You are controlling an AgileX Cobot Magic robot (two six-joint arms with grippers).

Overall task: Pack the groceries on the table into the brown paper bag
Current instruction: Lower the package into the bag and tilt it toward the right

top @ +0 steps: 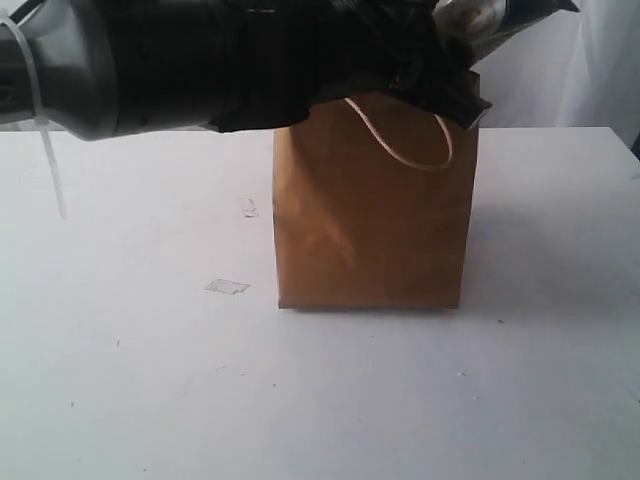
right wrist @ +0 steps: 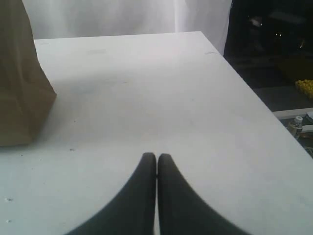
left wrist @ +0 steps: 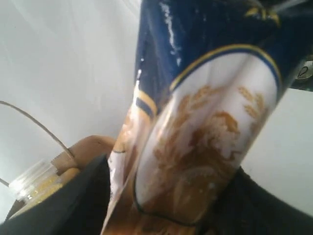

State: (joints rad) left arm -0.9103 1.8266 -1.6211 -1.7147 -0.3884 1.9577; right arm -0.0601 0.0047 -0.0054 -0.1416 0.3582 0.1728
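Spaghetti packet (left wrist: pixel 205 122), navy with white oval and wheat artwork, lettering unreadable, sits in left pincer (left wrist: pixel 168 196) over brown paper bag (top: pixel 370 220) on worktop (top: pixel 150 380); clamped or loose, can't tell. Right pincer (right wrist: pixel 157 161) pressed together.

1 brown paper bag (top: pixel 370 220); 1 spaghetti pkt (left wrist: pixel 205 122); 1 clear jar (left wrist: pixel 33 185) w/ yellow grains; 1 table (top: pixel 120 390).

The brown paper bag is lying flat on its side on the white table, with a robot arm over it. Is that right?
Not quite. The brown paper bag is not lying on its side. It stands upright on the white table, as the exterior view shows. The rest is right: a robot arm is over it.
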